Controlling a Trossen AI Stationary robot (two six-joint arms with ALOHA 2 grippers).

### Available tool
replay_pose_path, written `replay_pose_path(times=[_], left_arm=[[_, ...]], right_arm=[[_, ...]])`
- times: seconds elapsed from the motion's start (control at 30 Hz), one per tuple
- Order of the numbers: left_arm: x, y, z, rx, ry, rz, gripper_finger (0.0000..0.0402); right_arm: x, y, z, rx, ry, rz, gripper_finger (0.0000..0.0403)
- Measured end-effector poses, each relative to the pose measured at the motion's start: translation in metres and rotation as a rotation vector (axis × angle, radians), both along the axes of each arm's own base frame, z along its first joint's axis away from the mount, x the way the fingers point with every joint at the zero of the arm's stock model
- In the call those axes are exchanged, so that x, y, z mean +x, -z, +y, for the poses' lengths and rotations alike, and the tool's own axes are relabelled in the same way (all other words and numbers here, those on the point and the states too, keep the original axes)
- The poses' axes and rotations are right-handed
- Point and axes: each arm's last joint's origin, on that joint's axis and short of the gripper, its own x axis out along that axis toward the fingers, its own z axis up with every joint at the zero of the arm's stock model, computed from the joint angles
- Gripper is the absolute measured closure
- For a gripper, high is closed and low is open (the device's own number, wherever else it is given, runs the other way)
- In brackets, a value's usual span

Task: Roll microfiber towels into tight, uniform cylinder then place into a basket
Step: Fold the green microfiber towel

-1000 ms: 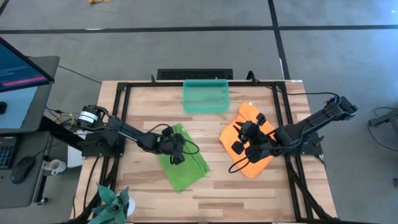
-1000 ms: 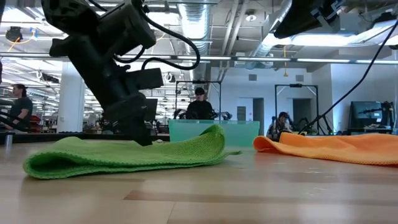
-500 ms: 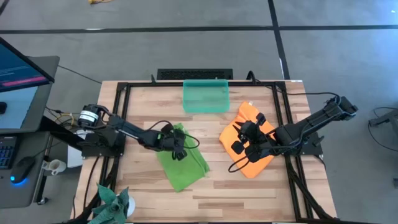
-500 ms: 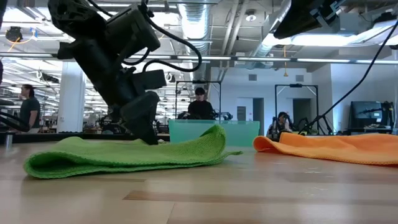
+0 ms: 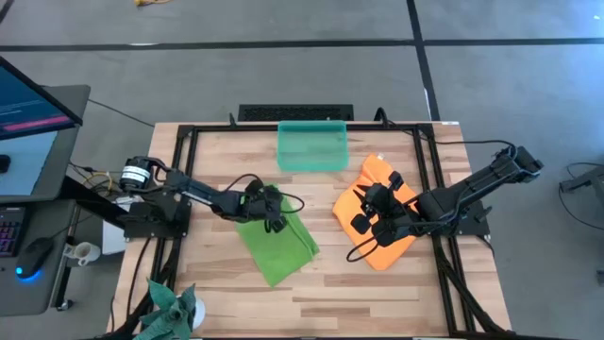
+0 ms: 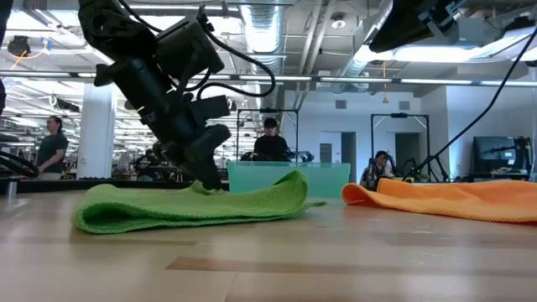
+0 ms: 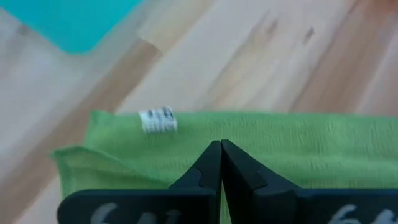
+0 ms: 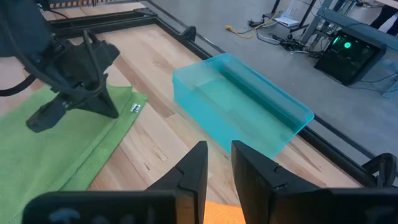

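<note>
Movement over the last second belongs to the left gripper: it has slid along the green towel toward the basket, and in the low view the towel's left end has drawn in, so the cloth lies shorter, gathered rather than rolled. Its jaws are pressed fully together at the towel's edge near the white label; whether cloth is pinched between them I cannot tell. The right gripper waits over the orange towel, jaws narrowly parted, nothing visibly held. Both towels remain flat and unrolled. A spiky plant sits clear at the table corner; nothing blocks the basket.
</note>
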Motion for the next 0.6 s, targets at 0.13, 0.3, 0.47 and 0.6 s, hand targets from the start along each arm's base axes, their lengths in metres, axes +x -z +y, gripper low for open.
replay_pose_path(times=[0.13,0.3,0.47,0.6], left_arm=[[0.003,-0.003,0.000,0.052,0.011,-0.027,0.0401],[0.004,-0.005,-0.008,0.121,0.051,-0.019,0.0401],[0.006,-0.023,-0.023,0.164,0.103,-0.047,0.0401],[0.001,-0.036,-0.033,0.132,0.159,-0.008,0.0401]], right_arm=[[0.000,0.000,0.000,-0.009,-0.010,0.011,0.0308],[-0.002,0.000,0.006,-0.019,-0.045,0.019,0.0308],[-0.003,0.000,0.008,-0.028,-0.059,0.027,0.0308],[-0.003,0.000,0.008,-0.025,-0.062,0.028,0.0308]])
